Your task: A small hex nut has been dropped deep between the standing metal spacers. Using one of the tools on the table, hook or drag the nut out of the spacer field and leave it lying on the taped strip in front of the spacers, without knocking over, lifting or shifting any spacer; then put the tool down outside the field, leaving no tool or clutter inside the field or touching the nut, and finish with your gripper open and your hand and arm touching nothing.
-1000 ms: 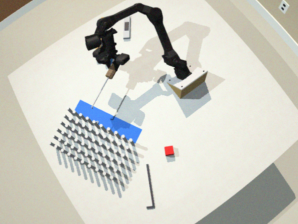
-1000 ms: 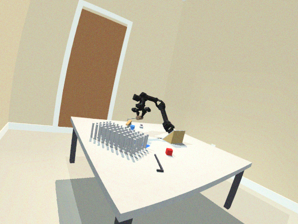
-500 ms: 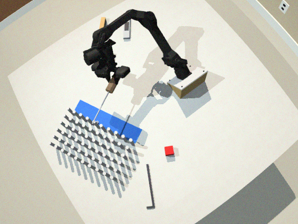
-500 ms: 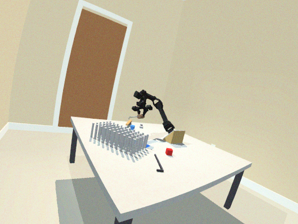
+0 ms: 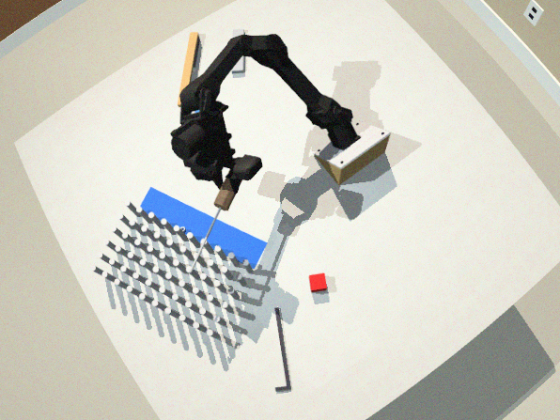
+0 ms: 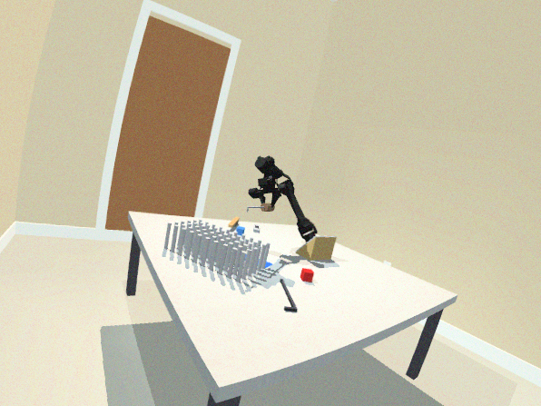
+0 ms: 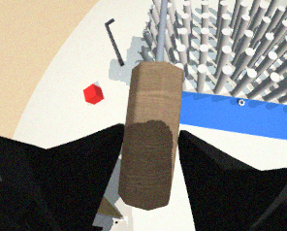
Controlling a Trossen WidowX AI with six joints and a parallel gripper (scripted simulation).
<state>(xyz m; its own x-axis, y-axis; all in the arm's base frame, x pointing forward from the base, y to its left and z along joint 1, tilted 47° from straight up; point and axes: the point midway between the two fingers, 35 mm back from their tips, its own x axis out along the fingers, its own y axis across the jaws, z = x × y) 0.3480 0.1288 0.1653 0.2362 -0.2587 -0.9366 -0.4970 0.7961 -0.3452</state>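
My gripper [image 5: 228,184] [image 6: 268,207] [image 7: 151,133] is shut on the wooden handle of the hook tool [image 5: 223,199] [image 6: 268,207] [image 7: 156,92]. Its thin metal rod reaches out over the spacers [image 5: 151,214] [image 7: 202,80]; in the exterior view the tool hangs well above their tops, its bent tip pointing down. The small hex nut [image 5: 182,229] [image 7: 241,102] lies on the blue taped strip [image 5: 160,201] [image 7: 208,114], at its spacer-side edge close to the front row. The tool does not touch it. The visible spacers stand upright.
A black L-shaped key [image 5: 283,351] [image 6: 289,296] [image 7: 114,44] and a red cube [image 5: 318,282] [image 6: 307,274] [image 7: 93,93] lie beside the field. An orange bar [image 5: 189,65], a grey-white block [image 5: 239,66] and a blue block [image 6: 240,230] are behind. The arm stands on a wedge base [image 5: 364,159].
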